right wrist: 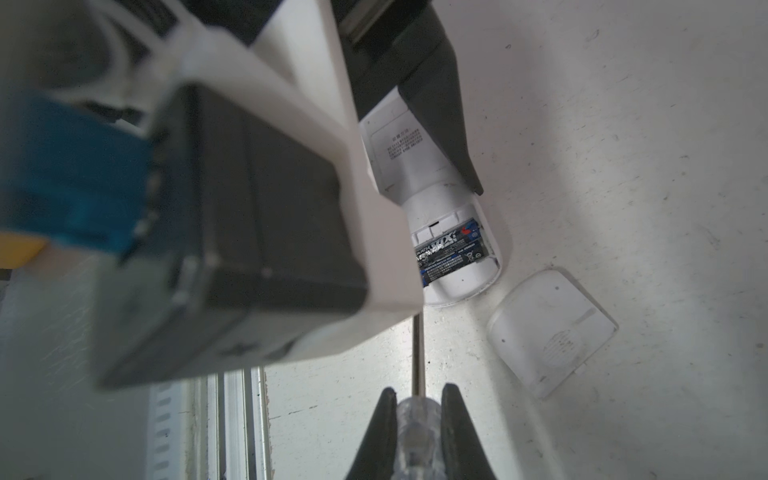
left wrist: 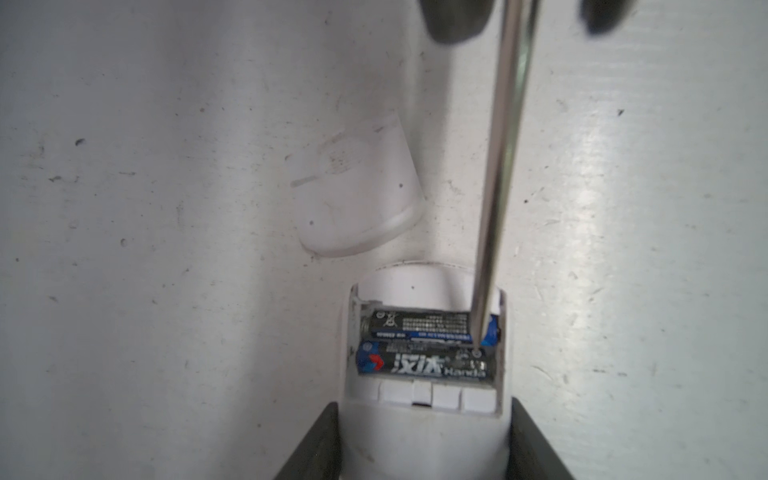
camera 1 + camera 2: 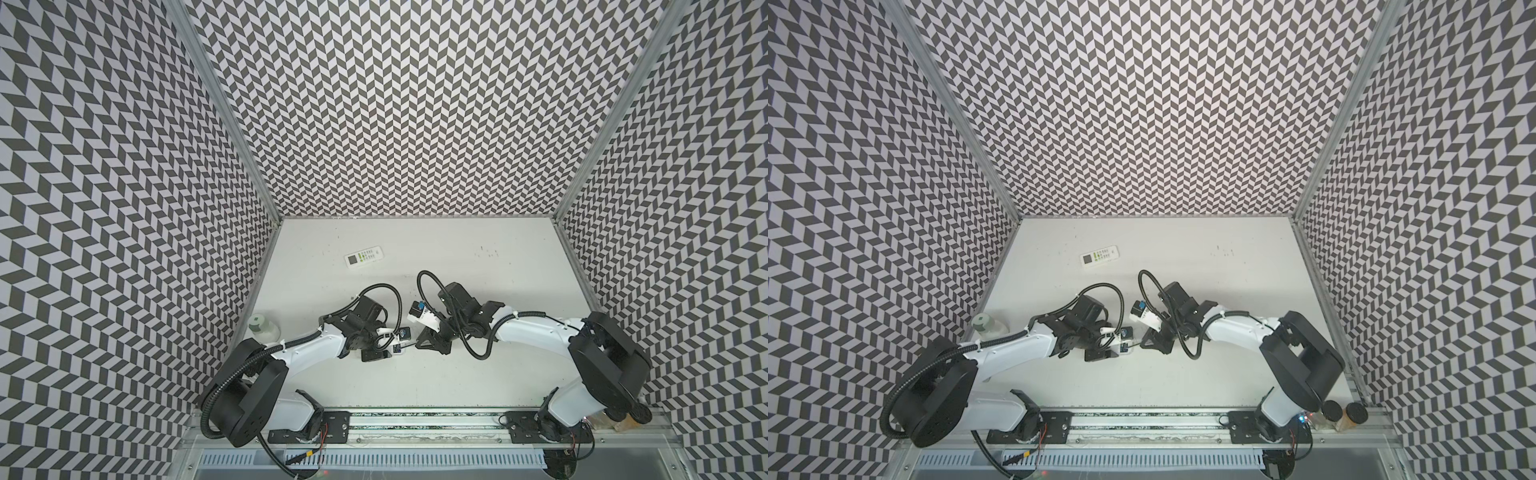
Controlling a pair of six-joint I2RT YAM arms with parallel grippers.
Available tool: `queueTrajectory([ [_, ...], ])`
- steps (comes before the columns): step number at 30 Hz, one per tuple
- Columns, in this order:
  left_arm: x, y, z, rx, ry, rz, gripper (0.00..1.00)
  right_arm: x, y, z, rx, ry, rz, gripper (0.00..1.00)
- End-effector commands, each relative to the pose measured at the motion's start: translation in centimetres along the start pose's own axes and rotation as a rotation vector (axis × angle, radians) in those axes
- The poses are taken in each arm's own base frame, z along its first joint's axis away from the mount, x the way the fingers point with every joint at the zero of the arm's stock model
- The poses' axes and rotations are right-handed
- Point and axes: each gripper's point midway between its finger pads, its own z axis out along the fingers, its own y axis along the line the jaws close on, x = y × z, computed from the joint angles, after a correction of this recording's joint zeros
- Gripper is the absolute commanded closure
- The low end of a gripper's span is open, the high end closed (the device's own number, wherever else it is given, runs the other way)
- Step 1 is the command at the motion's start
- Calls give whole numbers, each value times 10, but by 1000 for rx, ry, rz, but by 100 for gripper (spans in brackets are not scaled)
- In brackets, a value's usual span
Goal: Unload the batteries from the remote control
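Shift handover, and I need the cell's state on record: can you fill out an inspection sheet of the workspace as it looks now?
Surface: white table, scuffed and speckled.
Job's things: remote with compartment open, two black batteries inside; battery cover lying beside it; second remote face up, farther back.
Clutter: bottle at left edge; two jars at front right corner.
Grippers: left gripper shut on remote; right gripper shut on screwdriver, tip at a battery's end.
Cables: black hoses loop beside both wrists.
Surroundings: chevron walls on three sides.
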Motion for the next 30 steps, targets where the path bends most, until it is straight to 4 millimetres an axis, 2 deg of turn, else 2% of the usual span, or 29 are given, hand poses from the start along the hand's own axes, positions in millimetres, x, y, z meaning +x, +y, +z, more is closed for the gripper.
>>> queueTrajectory([
  [1, 26, -28, 5, 95, 80, -16, 54, -5, 9, 3, -45, -1, -31, 100],
  [8, 21, -27, 5, 95, 67, -9, 58, 4, 3, 6, -10, 36, -29, 100],
  [17, 18, -26, 5, 94, 58, -2, 59, 7, 2, 9, -1, 73, -52, 100],
  [22, 15, -25, 4, 95, 50, -7, 59, 12, 1, 18, 33, 129, -85, 100],
  [26, 14, -25, 4, 99, 46, -2, 59, 7, -9, 16, 120, 96, -104, 100],
  [30, 12, -26, 5, 104, 44, -5, 59, -10, -17, 7, 220, 7, -119, 100],
])
